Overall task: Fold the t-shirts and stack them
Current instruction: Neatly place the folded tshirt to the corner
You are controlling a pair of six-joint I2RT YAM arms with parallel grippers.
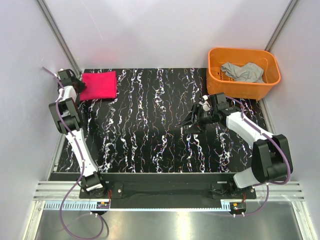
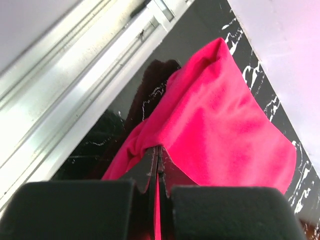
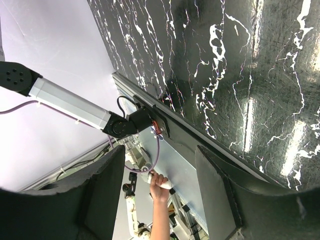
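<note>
Left gripper pinched shut on edge of folded magenta-red fabric t-shirt at far-left corner of black marbled table, so release flat without dragging the fold; right gripper agape, empty, near the 1 crumpled light grey t-shirt in orange plastic basket.

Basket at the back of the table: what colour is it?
Orange. The basket shows best in the top view, with a grey shirt lying inside.

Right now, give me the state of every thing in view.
red shirt, folded, edge pinched by left fingers
grey shirt, crumpled in basket
basket, upright, holding grey shirt
left fingers, shut on red shirt
right fingers, open, empty
</note>
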